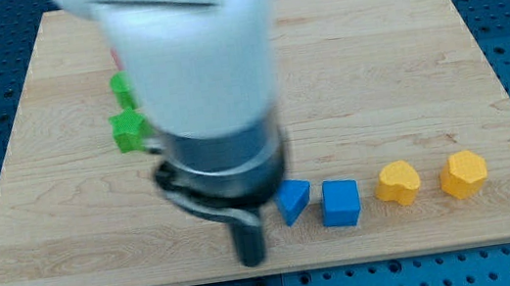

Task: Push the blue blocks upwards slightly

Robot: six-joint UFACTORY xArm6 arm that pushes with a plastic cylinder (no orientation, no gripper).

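**Below and left of the blue pair: lining up for a short upward push**

Near the view's bottom edge of the worktop (pixel 375 78), my tip (pixel 253 260) sits just left of and slightly lower than the two blue blocks. I carry no fingers, only a straight dark rod, so nothing is apart, together or clamped. The blue wedge-like block (pixel 292 200) lies nearest the tip; the blue cube (pixel 341 202) stands just beside it on the view's right, the two close but seemingly not touching.

To do the step well, I judge the tip should slide rightward beneath each block and meet the middle of its lower face; an off-centre contact would likely spin the angled block instead of shifting it. A brief stroke suffices.

The blocks look like matte moulded plastic, and the worktop is pale, smooth-grained wood. Further right lie a yellow rounded block (pixel 398 183) and a yellow hexagonal block (pixel 463 174). Two green blocks (pixel 128 130) sit up left, partly hidden by my arm.
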